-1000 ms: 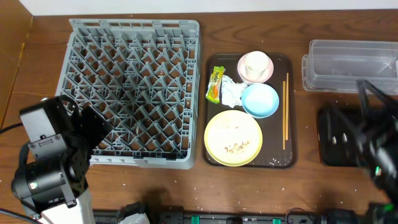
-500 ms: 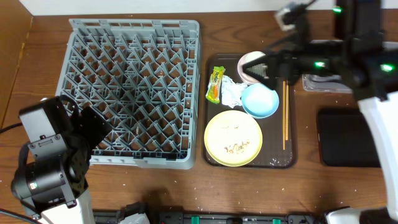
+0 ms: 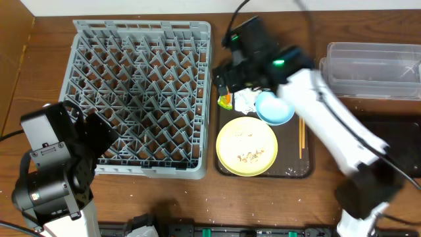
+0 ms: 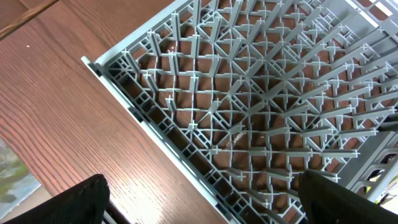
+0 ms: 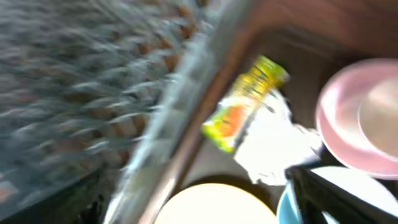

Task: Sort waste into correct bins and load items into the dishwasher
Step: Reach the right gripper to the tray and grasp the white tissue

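The grey dish rack fills the left of the table. The brown tray holds a yellow-green and orange snack wrapper, a crumpled white wrapper, a light blue bowl, a pale yellow plate with rice bits, and chopsticks. My right gripper is open and empty above the tray's far left corner. The blurred right wrist view shows the snack wrapper, the white wrapper and the pink cup ahead of the jaws. My left gripper is open over the rack's near left corner.
The clear container stands at the far right. The black bin lies below it, partly under my right arm, which crosses the tray's right side. In the overhead view the arm hides the cup.
My right arm has swung from the table's right side across the tray to its far left corner. The left arm has not moved.
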`<state>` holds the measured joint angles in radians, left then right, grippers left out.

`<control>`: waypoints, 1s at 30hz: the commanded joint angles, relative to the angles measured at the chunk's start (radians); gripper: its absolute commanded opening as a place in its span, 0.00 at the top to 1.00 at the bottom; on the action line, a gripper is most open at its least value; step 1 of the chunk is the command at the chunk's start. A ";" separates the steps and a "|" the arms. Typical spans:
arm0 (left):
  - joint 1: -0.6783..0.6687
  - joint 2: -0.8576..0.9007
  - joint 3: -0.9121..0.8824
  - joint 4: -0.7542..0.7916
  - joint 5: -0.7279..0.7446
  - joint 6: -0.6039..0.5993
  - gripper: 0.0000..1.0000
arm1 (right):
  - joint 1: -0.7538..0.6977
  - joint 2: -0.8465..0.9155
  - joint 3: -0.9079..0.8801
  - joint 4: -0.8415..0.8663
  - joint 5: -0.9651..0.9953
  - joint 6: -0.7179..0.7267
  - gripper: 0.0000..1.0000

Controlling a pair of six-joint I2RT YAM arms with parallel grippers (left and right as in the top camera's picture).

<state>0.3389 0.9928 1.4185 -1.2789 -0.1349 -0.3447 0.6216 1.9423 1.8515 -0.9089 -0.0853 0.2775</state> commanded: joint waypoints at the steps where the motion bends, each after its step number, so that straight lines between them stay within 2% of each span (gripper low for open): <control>1: 0.005 0.001 0.012 -0.002 -0.011 -0.013 0.02 | 0.009 0.094 0.013 0.003 0.289 0.109 0.28; 2: 0.005 0.001 0.012 -0.002 -0.011 -0.013 0.02 | 0.007 0.121 0.013 0.009 0.291 0.111 0.31; 3: 0.005 0.001 0.012 -0.002 -0.011 -0.013 0.02 | 0.005 0.135 0.013 0.012 0.283 0.111 0.29; 5: 0.005 0.001 0.012 -0.002 -0.011 -0.013 0.02 | 0.000 0.181 0.013 0.021 0.233 0.109 0.17; 7: 0.005 0.002 0.012 -0.002 -0.011 -0.013 0.02 | -0.001 0.203 0.013 0.023 0.230 0.108 0.18; 8: 0.005 0.001 0.012 -0.002 -0.011 -0.013 0.02 | -0.002 0.217 0.013 0.023 0.231 0.107 0.22; 10: 0.005 0.001 0.012 -0.002 -0.011 -0.013 0.02 | -0.002 0.241 0.013 0.023 0.234 0.106 0.40; 13: 0.005 0.001 0.012 -0.002 -0.011 -0.013 0.02 | -0.001 0.275 0.013 0.029 0.185 0.058 0.46; 16: 0.005 0.001 0.012 -0.002 -0.011 -0.013 0.02 | -0.001 0.310 0.013 0.026 0.170 0.040 0.62; 22: 0.005 0.001 0.012 -0.002 -0.011 -0.013 0.02 | -0.008 0.384 0.013 0.027 0.165 0.041 0.74; 27: 0.005 0.001 0.012 -0.002 -0.011 -0.013 0.02 | -0.015 0.400 0.013 0.026 0.159 0.040 0.66; 29: 0.005 0.001 0.012 -0.002 -0.011 -0.013 0.02 | -0.014 0.400 0.013 0.023 0.159 0.040 0.76; 30: 0.005 0.001 0.012 -0.002 -0.011 -0.013 0.02 | -0.014 0.400 0.013 0.022 0.159 0.040 0.85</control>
<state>0.3389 0.9928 1.4185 -1.2785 -0.1349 -0.3443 0.6193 2.3329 1.8519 -0.8810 0.0757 0.3210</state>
